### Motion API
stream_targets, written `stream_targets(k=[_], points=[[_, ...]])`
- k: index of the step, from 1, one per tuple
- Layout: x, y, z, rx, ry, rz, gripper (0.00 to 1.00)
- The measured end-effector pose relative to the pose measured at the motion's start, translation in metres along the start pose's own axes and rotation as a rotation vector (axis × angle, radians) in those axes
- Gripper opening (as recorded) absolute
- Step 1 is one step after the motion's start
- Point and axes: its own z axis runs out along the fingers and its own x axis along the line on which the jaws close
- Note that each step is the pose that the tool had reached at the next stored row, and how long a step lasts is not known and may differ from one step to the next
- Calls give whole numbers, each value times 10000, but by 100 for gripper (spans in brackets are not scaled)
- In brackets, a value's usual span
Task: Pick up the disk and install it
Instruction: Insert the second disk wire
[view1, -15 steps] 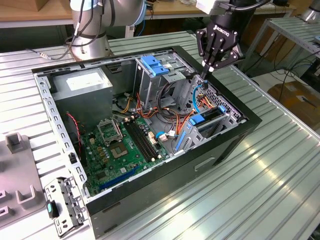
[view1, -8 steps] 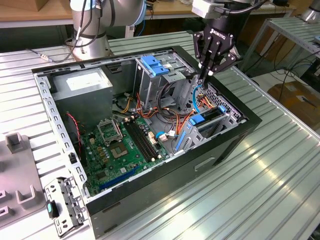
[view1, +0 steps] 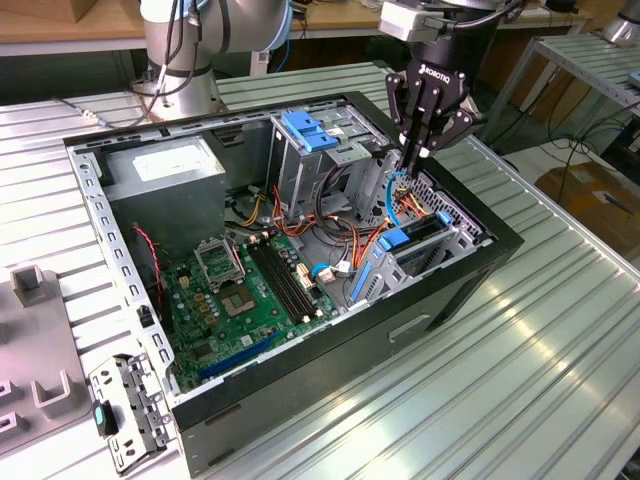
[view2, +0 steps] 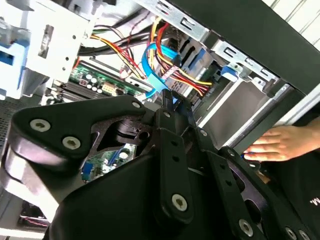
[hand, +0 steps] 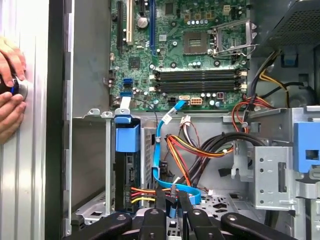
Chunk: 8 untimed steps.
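My gripper (view1: 424, 150) sits in the upper right of the exterior view, hanging just over the open computer case (view1: 300, 400), right above the tangle of cables. In the first wrist view the fingertips (hand: 161, 200) come up from the bottom edge with a narrow gap between them, and a blue flat cable (hand: 159, 150) runs down into that gap. Looks to me like the fingers are nearly pressed together around that cable, but I honestly can't tell if they're actually pinching it or just sitting beside it.

The disk (hand: 127, 170) with its blue bracket is already standing on edge in the drive bay, lower left of the first wrist view, with red and yellow wires plugged in at its near end. In the exterior view it's the blue-topped piece (view1: 400, 245) just below the gripper, near the right wall of the case.

Further out: the motherboard (view1: 250, 290) lies on the case floor in the middle of the exterior view, and the tall metal cage (view1: 305, 150) with a blue top stands behind it. A person's hand (hand: 11, 95) rests on the worktop (view1: 520, 330) at the left edge of the first wrist view, outside the case.
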Motion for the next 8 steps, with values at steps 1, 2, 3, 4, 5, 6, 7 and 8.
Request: stream_targets(k=[1,2,3,4,5,6,7,8], points=[[-4,-1,19,0,12,1,24],[-7,-2,36,0,24,2,24],[-12,-6,65,0,80,4,24],[-14,-8,74,0,125,6,24],[-16,-10,84,0,176,8,24],[-18,-12,94,0,244,11,24],[-19,-15,102,0,295,13,24],[-21,-17,111,0,358,16,23]])
